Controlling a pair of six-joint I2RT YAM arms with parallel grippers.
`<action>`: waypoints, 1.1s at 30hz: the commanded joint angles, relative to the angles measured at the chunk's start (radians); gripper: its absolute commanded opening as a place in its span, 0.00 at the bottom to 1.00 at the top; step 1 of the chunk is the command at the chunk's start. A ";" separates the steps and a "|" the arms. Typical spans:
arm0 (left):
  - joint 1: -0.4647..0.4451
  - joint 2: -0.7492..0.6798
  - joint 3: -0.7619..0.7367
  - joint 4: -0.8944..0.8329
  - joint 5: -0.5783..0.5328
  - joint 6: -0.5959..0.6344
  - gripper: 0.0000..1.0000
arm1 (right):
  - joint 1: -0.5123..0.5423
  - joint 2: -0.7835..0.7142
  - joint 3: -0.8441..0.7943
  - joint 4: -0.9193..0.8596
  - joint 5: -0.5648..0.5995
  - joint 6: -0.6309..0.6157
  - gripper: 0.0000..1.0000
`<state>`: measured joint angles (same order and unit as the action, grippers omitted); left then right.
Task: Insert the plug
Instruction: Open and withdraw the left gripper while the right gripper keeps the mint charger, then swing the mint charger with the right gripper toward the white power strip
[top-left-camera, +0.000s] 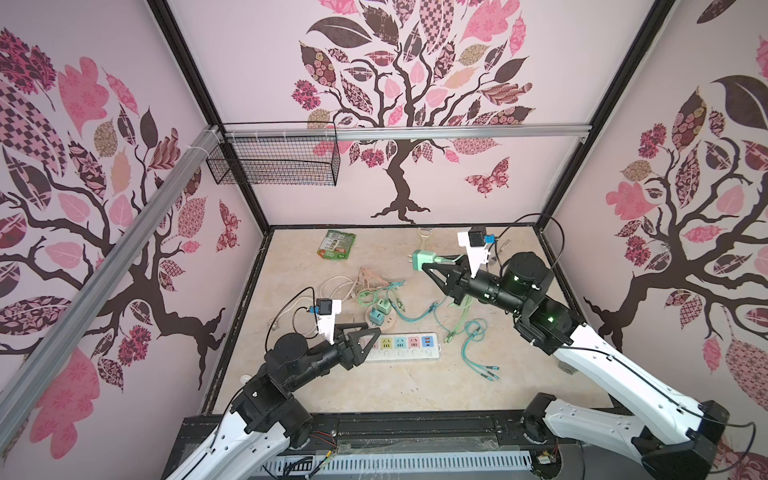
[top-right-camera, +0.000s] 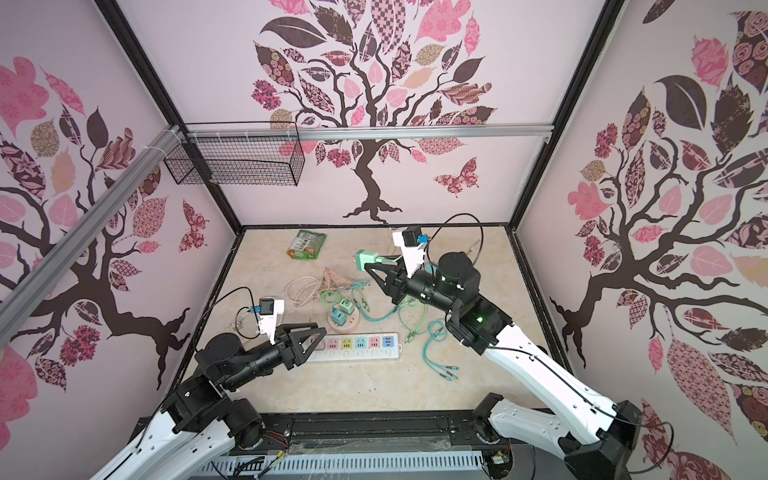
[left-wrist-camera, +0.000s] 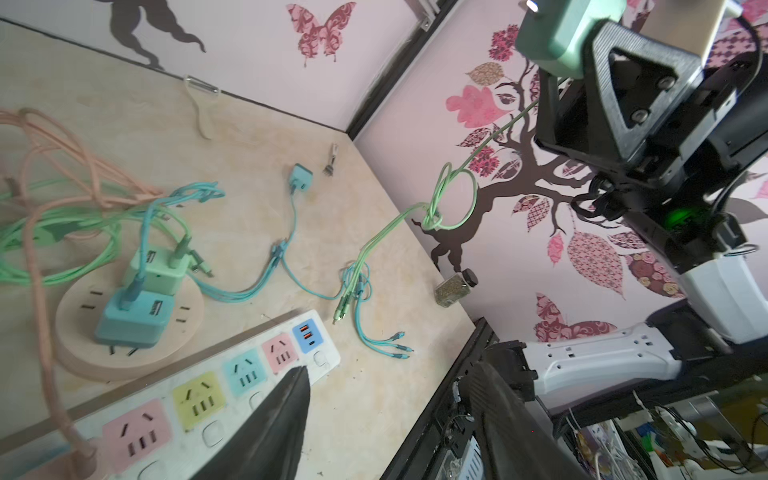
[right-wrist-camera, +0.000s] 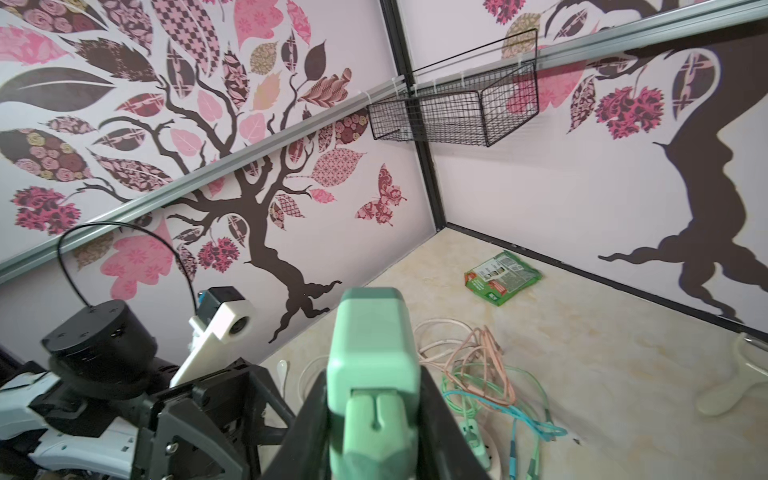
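Fig. My right end effector (top-left-camera: 437, 263) pinches the mint-green plug (top-left-camera: 422, 261) aloft, upper centre in both top views, prongs left free for insertion. My left end effector (top-left-camera: 369, 340), spread and empty, hovers at the left end of the power strip (top-left-camera: 409, 347), probably to steady it.

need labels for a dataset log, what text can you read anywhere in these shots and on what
No text is legible in any view.
green packet: printed, but too blurred to read.
power strip: only socket slots, no legible lettering.
plug: no lettering shows.
jar: no label can be made out.
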<state>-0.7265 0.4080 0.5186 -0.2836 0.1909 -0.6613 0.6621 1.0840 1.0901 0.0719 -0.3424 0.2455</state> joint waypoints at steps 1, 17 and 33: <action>0.001 0.002 0.043 -0.140 -0.094 0.017 0.65 | -0.041 0.081 0.074 -0.031 -0.062 -0.039 0.18; 0.005 -0.118 0.049 -0.347 -0.184 -0.029 0.66 | -0.113 0.486 0.478 -0.037 -0.137 -0.059 0.17; 0.005 -0.103 0.055 -0.469 -0.359 -0.090 0.66 | -0.110 0.478 0.224 0.006 -0.238 -0.024 0.16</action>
<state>-0.7261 0.3031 0.5297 -0.7033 -0.0879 -0.7345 0.5529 1.6123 1.3342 0.0536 -0.5400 0.2237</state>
